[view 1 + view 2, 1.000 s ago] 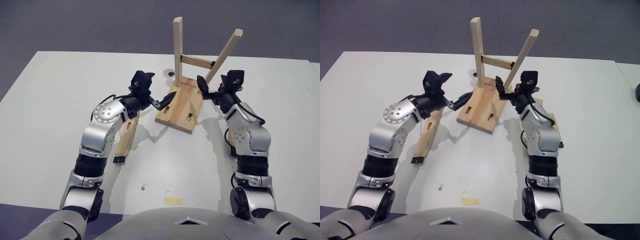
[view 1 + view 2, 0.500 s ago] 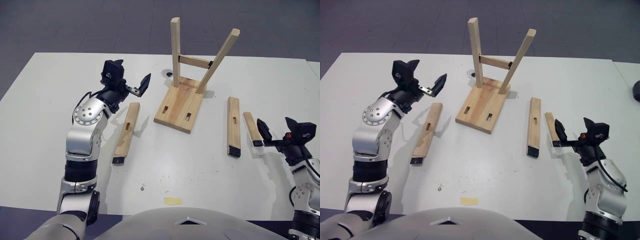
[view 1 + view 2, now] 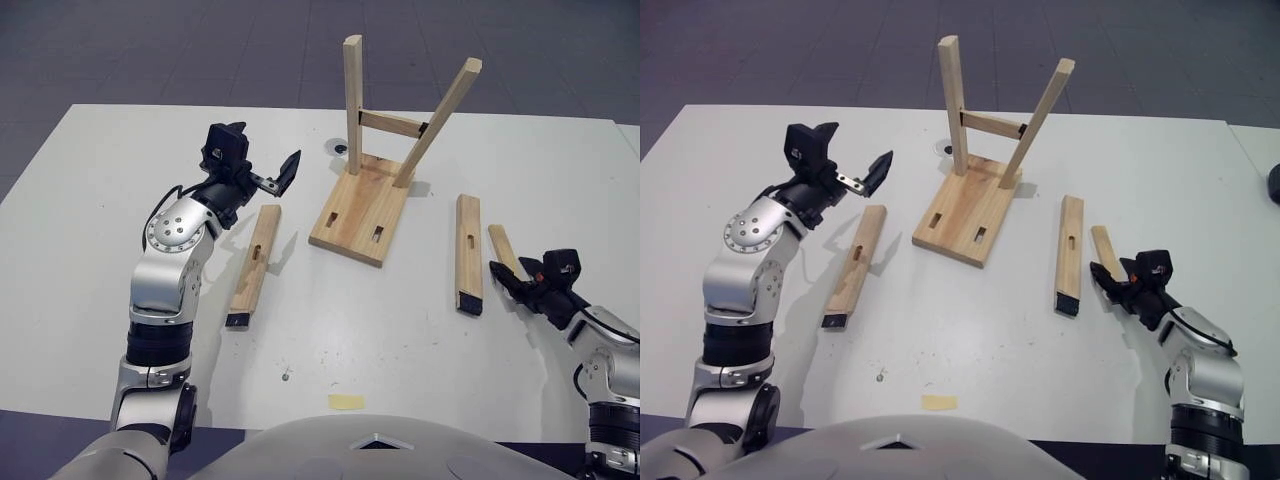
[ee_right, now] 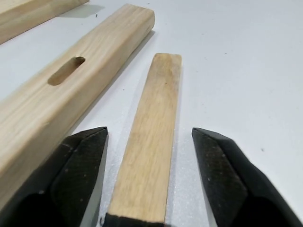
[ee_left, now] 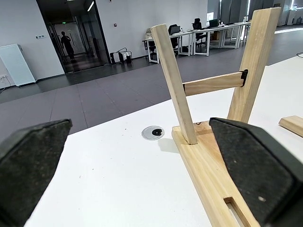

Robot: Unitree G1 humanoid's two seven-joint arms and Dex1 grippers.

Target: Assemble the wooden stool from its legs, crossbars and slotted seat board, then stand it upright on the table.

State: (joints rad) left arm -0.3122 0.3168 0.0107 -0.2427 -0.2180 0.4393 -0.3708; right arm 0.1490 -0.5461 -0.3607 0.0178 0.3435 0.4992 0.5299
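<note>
My left arm [image 3: 170, 265] and right arm [image 3: 612, 362] wear rounded silver shells over black ribbed joints. Small screws ring the left elbow disc [image 3: 166, 232]; a thin black cable [image 3: 160, 205] loops beside it. Both my left claw [image 3: 262, 160] and right claw [image 3: 503, 280] are black, with rough wedge-shaped pads [image 5: 255, 161].

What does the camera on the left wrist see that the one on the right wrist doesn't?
Left wrist view: two upright legs joined by a fitted crossbar, a round port in the table, and an office behind.

Right wrist view: a loose crossbar lying flat between the fingers of the right gripper, beside a loose leg with a slot.

Both: the white table and a pair of open black fingers, the left gripper showing its own.
</note>
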